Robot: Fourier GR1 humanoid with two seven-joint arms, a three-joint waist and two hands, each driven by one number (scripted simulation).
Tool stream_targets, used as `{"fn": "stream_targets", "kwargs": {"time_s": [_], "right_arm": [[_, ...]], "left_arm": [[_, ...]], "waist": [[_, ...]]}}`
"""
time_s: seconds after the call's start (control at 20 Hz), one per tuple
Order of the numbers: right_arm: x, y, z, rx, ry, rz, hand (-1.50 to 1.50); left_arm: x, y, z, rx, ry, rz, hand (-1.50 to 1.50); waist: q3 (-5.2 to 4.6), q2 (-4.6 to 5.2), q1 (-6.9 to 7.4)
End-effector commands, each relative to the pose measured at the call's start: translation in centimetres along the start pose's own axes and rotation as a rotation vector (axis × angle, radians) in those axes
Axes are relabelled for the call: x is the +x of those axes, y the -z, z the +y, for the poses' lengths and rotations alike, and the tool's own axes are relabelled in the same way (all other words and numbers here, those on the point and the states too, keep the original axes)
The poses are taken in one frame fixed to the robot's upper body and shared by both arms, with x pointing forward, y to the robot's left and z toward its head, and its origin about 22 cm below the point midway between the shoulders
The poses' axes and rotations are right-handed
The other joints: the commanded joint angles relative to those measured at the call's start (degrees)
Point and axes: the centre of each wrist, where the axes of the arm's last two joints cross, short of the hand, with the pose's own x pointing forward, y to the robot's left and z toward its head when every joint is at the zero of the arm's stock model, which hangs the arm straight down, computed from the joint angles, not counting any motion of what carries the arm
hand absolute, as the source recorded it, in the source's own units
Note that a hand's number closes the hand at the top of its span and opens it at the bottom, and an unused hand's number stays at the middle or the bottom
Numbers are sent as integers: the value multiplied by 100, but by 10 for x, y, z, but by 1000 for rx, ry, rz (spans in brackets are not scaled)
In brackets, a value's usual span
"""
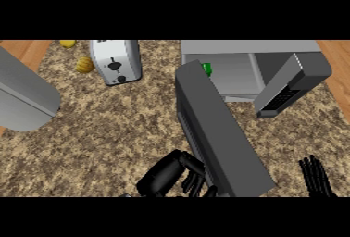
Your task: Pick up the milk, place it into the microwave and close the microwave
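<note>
Two black hands show at the lower edge of the head view. The left hand (pixel 167 175) has its fingers bent against the near face of the dark grey microwave door (pixel 219 134); whether they grip its edge or only press on it cannot be told. The right hand (pixel 315 175) rests at the lower right with straight fingers pointing up, holding nothing. That door stands swung out from the grey box-shaped microwave (pixel 249 51) at the top, across the speckled brown granite counter (pixel 103 125). A small green patch (pixel 207 69), perhaps part of the milk, peeks past the door's top edge inside the cavity; the carton itself cannot be made out. A silver two-slot toaster (pixel 116 60) stands at upper left, with yellow items (pixel 84 65) beside it.
</note>
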Motion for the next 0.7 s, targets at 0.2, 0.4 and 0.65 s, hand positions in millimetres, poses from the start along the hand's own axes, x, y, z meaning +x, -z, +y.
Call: {"fn": "stream_targets", "kwargs": {"time_s": [0.2, 0.4, 0.65], "right_arm": [[32, 11, -3, 138, 146, -158, -150], [40, 24, 4, 196, 194, -209, -150], [62, 32, 15, 253, 207, -234, -150]], "left_arm": [[-11, 45, -30, -78, 86, 112, 150], [-30, 49, -42, -77, 69, 147, 150], [-18, 63, -43, 20, 28, 182, 150]], "waist": [[-1, 38, -236], [3, 67, -335], [-6, 88, -691]]}}
